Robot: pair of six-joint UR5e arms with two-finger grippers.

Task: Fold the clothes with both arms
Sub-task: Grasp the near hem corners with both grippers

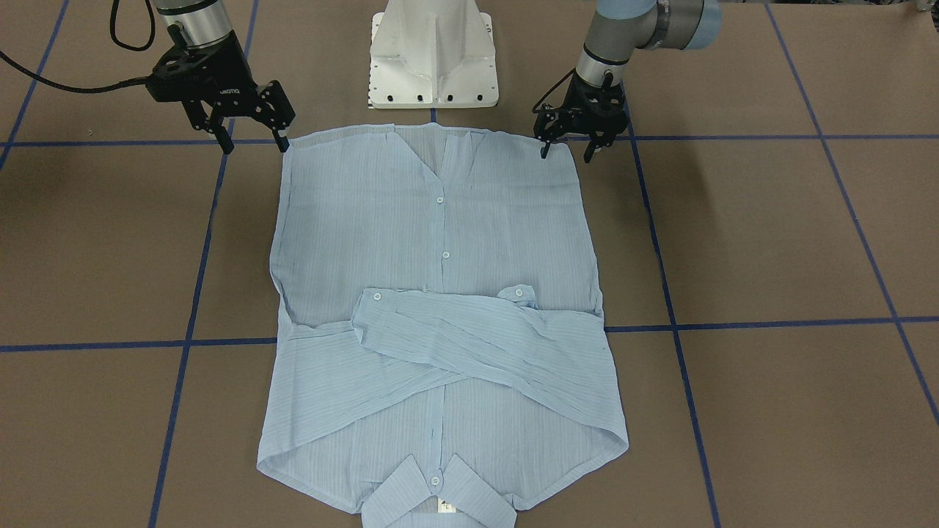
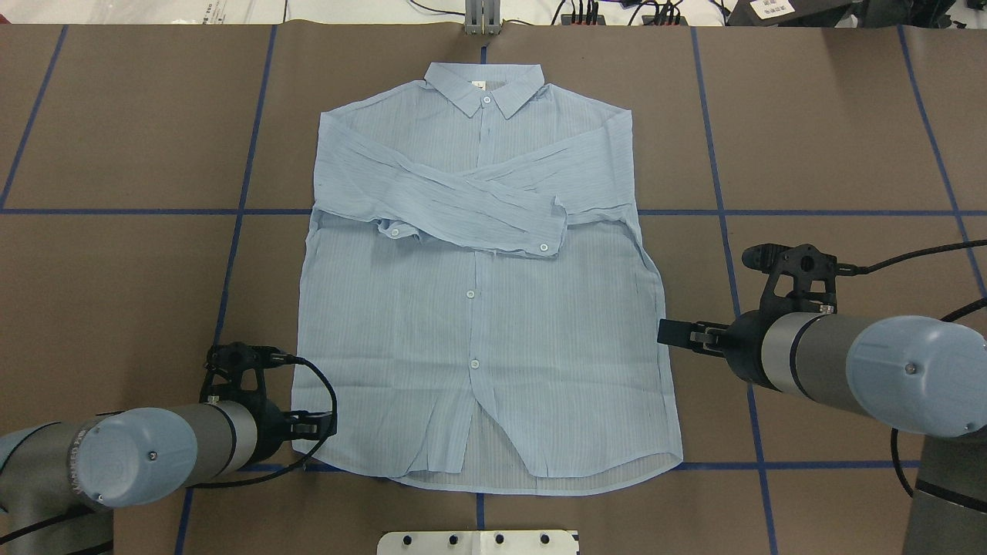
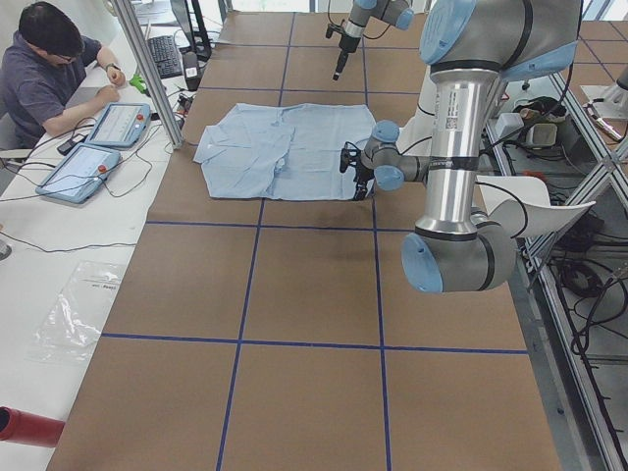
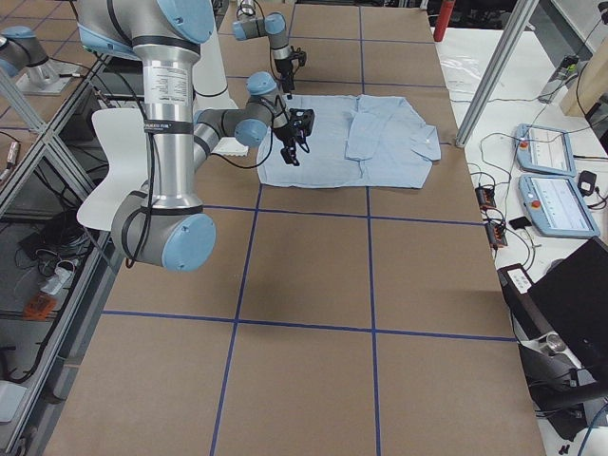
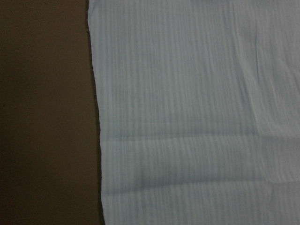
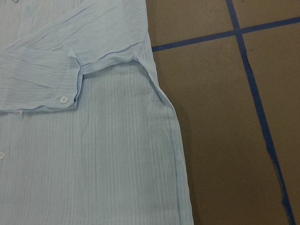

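Light-blue striped shirt (image 1: 367, 220) lies flat, front up, on the bench (image 1: 770, 235), sleeves (image 1: 477, 330) crossed; left jaws and right jaws both released near its hem (image 1: 345, 130).

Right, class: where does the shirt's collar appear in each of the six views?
Front-facing: collar at bottom centre.
Overhead: collar at top centre.
Exterior left: small, at the left end of the shirt, collar.
Exterior right: at the shirt's right end.
Left wrist: not in it.
Right wrist: just its tip, at the top left edge.
Shared landmark: the crossed sleeves, next to the collar.
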